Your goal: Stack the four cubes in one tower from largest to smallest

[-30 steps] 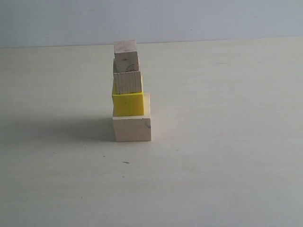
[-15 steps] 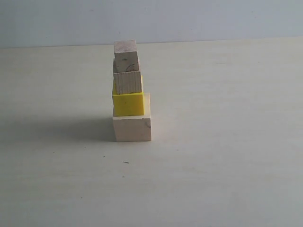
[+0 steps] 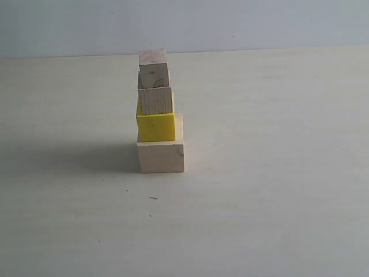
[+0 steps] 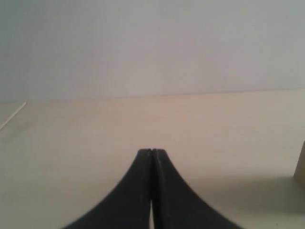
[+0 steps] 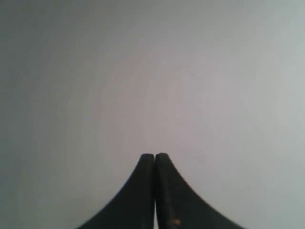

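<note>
The tower stands left of centre on the table in the exterior view. Its base is the largest cube (image 3: 161,157), pale whitish wood. On it sits the yellow cube (image 3: 155,126), then a tan cube (image 3: 155,100), then the smallest tan cube (image 3: 154,69) on top. Neither arm shows in the exterior view. My left gripper (image 4: 152,151) is shut with nothing in it, well above the table; a sliver of a pale block (image 4: 300,167) shows at that view's edge. My right gripper (image 5: 155,156) is shut and empty, facing a blank grey wall.
The pale table (image 3: 271,173) runs back to a grey wall (image 3: 230,23). A soft shadow lies on the table left of the tower. Two small dark specks (image 3: 153,198) mark the surface in front of it.
</note>
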Robot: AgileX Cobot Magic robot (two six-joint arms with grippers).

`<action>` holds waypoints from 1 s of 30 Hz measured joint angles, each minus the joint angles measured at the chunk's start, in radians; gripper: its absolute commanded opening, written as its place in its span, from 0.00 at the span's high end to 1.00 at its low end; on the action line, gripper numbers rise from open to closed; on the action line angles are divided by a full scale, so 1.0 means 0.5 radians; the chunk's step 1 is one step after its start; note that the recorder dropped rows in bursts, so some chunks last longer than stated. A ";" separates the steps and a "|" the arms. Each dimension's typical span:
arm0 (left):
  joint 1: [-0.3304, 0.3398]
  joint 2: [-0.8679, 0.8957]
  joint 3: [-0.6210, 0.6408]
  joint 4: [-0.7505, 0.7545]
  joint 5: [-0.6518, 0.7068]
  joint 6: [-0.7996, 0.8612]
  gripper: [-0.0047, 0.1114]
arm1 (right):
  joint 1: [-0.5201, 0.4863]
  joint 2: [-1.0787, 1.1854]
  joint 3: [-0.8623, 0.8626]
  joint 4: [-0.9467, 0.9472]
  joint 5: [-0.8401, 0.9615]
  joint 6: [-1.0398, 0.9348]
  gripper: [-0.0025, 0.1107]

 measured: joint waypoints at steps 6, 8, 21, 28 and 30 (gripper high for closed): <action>0.000 0.000 0.182 0.209 0.001 -0.337 0.96 | 0.000 0.000 0.000 0.000 0.000 0.000 0.98; 0.000 0.000 0.207 0.267 0.001 -0.427 0.96 | 0.000 0.000 0.000 0.000 0.000 0.000 0.98; 0.000 0.000 0.212 0.319 0.001 -0.505 0.96 | 0.000 0.000 0.000 0.000 0.000 0.000 0.98; 0.000 0.000 0.212 0.319 0.001 -0.505 0.96 | 0.000 0.000 0.000 0.000 0.000 0.000 0.98; 0.000 0.000 0.212 0.319 0.001 -0.505 0.96 | 0.000 0.000 0.000 0.000 0.000 0.000 0.98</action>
